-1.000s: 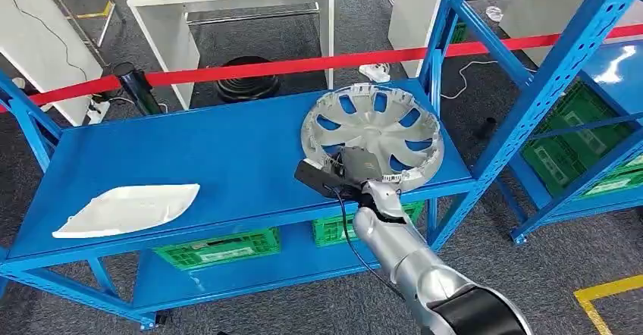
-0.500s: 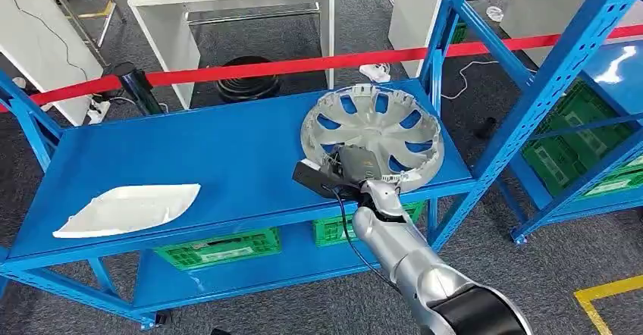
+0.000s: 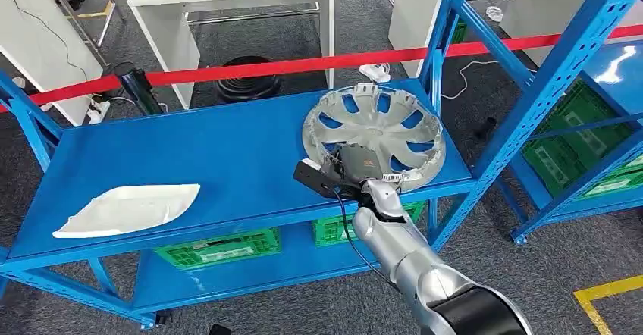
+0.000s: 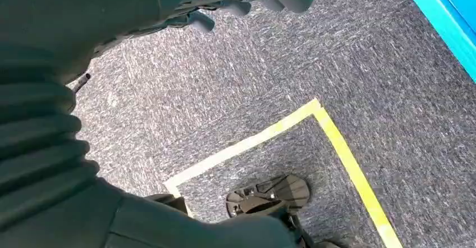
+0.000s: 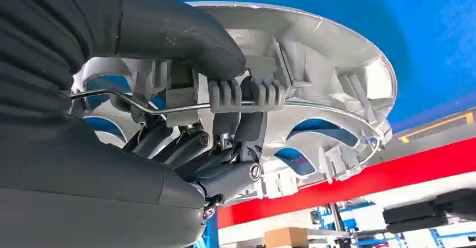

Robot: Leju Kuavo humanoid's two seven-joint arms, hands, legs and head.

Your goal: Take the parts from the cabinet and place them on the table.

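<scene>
Right wrist view: right hand (image 5: 185, 119), thumb above and fingers beneath, clamps the rim of the silver wheel cover (image 3: 373, 134) | cover on blue shelf (image 3: 189, 153), right end | step: securing grip | next: likely lift clear, carry to table.

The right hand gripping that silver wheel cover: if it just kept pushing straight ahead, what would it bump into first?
The wheel cover itself; the right hand already grips its near rim. Beyond lies bare blue shelf, then probably the red tape.
</scene>
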